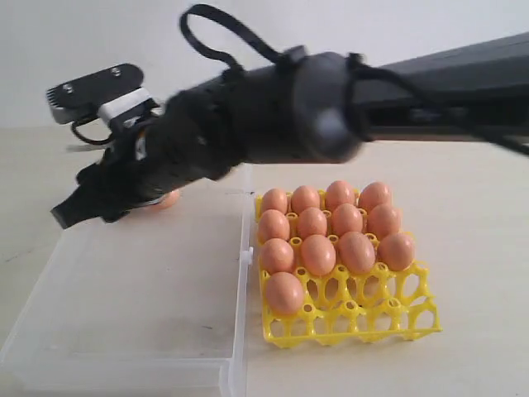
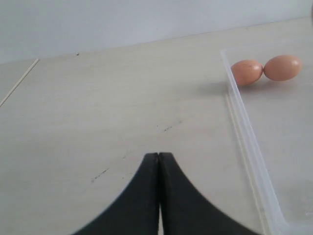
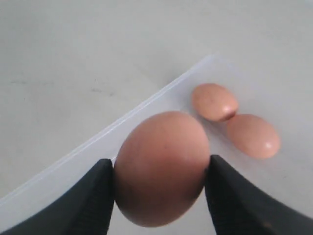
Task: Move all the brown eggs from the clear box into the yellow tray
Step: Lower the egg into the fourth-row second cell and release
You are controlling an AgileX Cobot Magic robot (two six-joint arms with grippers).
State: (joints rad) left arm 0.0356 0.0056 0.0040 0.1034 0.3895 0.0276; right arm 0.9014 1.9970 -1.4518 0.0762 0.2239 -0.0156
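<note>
Our right gripper (image 3: 159,171) clamps one brown egg (image 3: 161,156) over the clear box (image 3: 122,128), where two more eggs (image 3: 213,101) lie touching. Our left gripper (image 2: 158,156), jaws pressed together, hangs above the table (image 2: 98,98) beside the box. Thirteen eggs (image 1: 318,255) sit in the yellow tray (image 1: 388,321).

The light reddish-brown oval eggs (image 1: 318,254) are shown smooth and mostly matt, with faint highlights. The large clear shallow box (image 1: 124,314) is seen as smooth transparent plastic, the bright yellow lattice tray (image 1: 355,332) as slightly shiny plastic. The pale table (image 2: 98,107) is rendered matt and faintly scuffed.
</note>
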